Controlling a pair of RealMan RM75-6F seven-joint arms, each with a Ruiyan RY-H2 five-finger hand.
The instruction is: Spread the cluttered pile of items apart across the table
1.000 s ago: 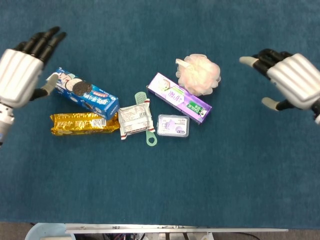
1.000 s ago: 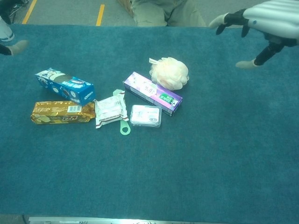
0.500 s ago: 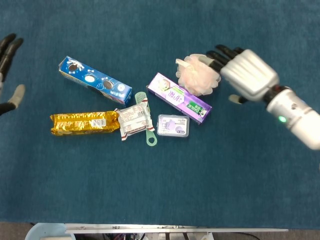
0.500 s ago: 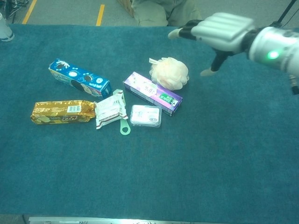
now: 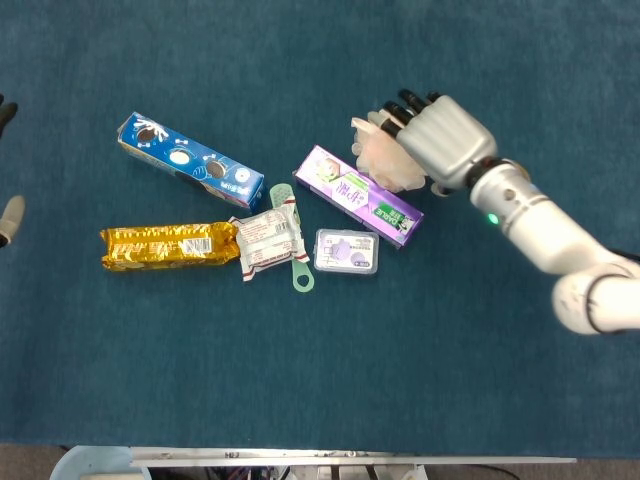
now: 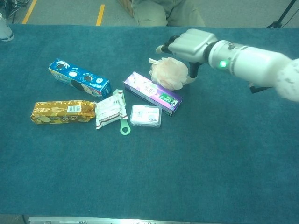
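**Right hand over the bath pouf at the edge of the pile**

Teal carpet-like cloth covers the tabletop (image 5: 300, 400), a nappy surface that would likely drag on anything slid across it. The pile sits left of centre. A pale pink mesh bath pouf (image 5: 385, 160) lies at its far right, just beside a purple toothpaste box (image 5: 357, 196). The right hand (image 5: 432, 140) is over the pouf, fingers (image 5: 405, 103) extended past its top; whether they are pressing the mesh or only hovering, I cannot tell, and nothing is plainly gripped. The pouf looks very light, soft and springy: it should squash under a grip and roll rather than slide, so a loose cupping hold around its body seems safer than a pinch.

A small clear plastic case (image 5: 347, 251) lies just below the box, stiff and smooth. A white crinkly sachet (image 5: 268, 239) overlaps a green flat plastic tool (image 5: 297, 262). A gold foil biscuit pack (image 5: 168, 246) touches the sachet; foil looks slippery. A blue cardboard cookie box (image 5: 190, 167) is rigid, best pushed on a long side. The left hand (image 5: 8, 215) barely shows at the frame edge; its state is unclear.
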